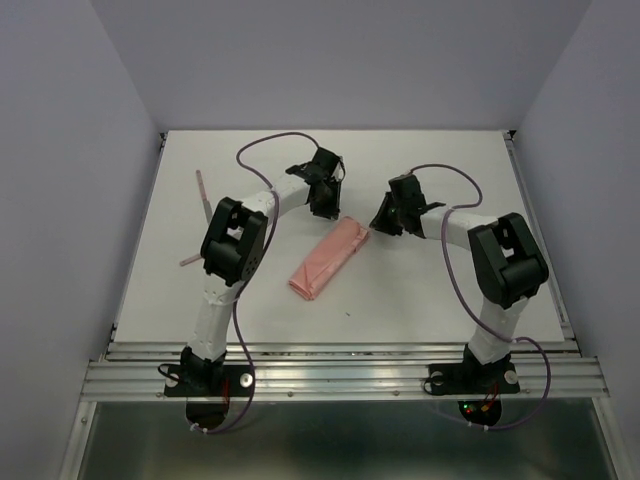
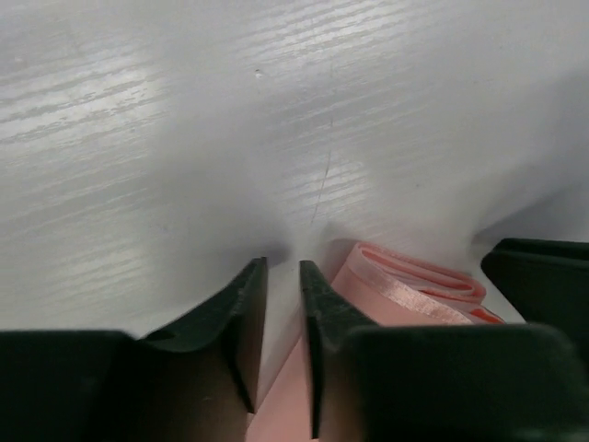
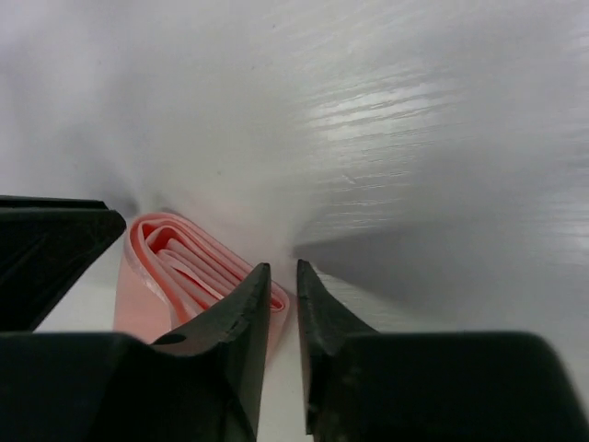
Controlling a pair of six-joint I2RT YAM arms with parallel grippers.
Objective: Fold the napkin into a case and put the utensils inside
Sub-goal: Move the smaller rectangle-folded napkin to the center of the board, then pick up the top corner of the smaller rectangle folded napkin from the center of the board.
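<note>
Nearest, the left base [image 1: 205, 375] and right base [image 1: 472, 378] sit bolted on the metal rail [image 1: 340, 372] at the near edge of the tabletop [image 1: 450, 300]. At far left lie the utensils [image 1: 201, 189], two thin pinkish sticks flat on the tabletop. One lies far back, and the nearer utensil [image 1: 188, 262] has one end hidden by the left arm [image 1: 235, 245]; which is the fork is too small to tell. Both are well apart from the napkin [image 1: 326, 258], which lies in the middle, folded into a narrow flat strip running from near left to far right. The left jaws hang just to the far left of the strip's far end, tips parted by a narrow gap with nothing between them; the wrist view shows the napkin [image 2: 405, 295] just beside the right tip. The right jaws, on the right arm [image 1: 505, 260], hover at that same far right end, likewise a slit apart and pinching nothing, the left tip over the napkin's layered end [image 3: 175, 258]. I judge these the risks. Those layers look loose and, unheld, may spring open. A tip brushing the end could drag or unroll the strip. The utensils are thin and flat, so a pinch may slip or skid them away. The left arm's elbow hangs over the nearer one and could knock it.
</note>
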